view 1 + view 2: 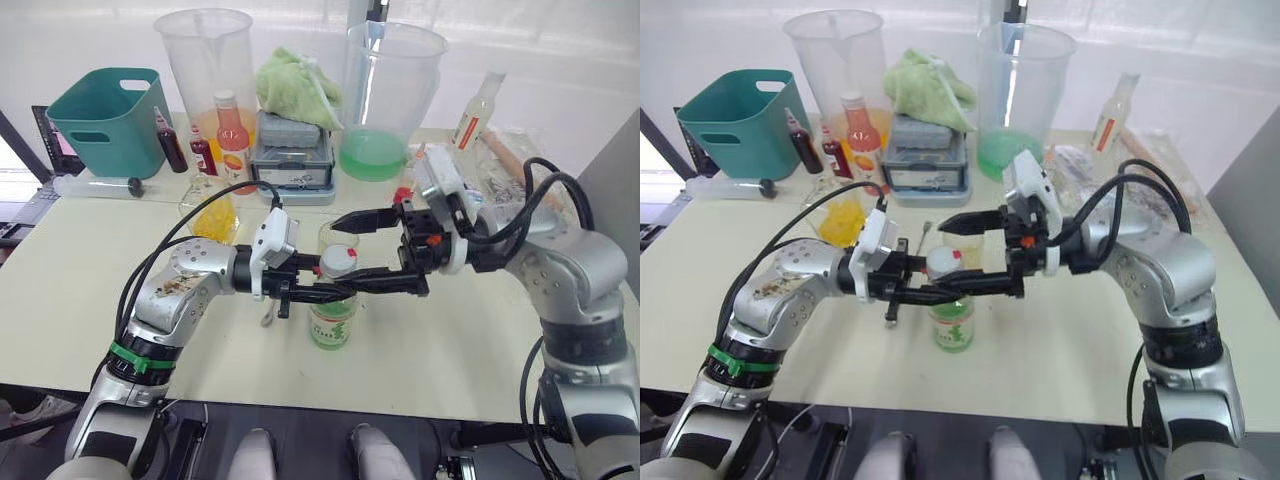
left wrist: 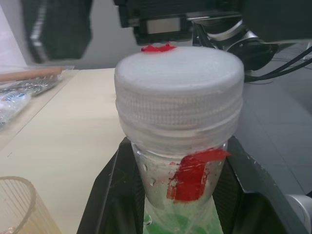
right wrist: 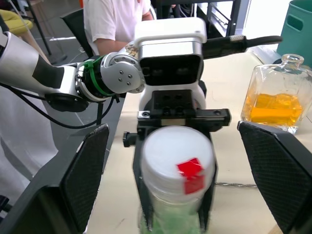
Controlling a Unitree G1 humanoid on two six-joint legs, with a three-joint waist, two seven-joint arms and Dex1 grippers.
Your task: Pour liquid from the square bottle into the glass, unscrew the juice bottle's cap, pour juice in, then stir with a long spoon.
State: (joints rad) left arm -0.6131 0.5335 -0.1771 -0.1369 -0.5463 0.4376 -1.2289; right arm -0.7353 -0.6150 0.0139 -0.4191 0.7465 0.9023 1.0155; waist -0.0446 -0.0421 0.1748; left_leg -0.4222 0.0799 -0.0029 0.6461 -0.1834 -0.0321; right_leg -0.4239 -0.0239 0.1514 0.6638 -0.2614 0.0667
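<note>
Juice bottle (image 1: 331,322): stood upright on the bench (image 1: 90,290) near its front edge, between the two arms, with the glass (image 1: 337,238) just behind it.
Left hand (image 1: 318,293): clamped on the juice bottle's neck, just under the cap, holding it steady.
Right hand (image 1: 362,250): fingers spread wide apart on either side of the juice bottle's cap (image 2: 179,95), not yet closed on it.
Cap: sat on the neck, a red tab showing below it (unscrewing looked barely begun, if at all).
Square bottle (image 3: 277,100): stood on the bench behind the left arm, yellow liquid inside, nobody holding it.
Done: probably the first pour, though the glass's contents were too hard to read.
Left: uncapping, the juice pour, and the stir.
</note>
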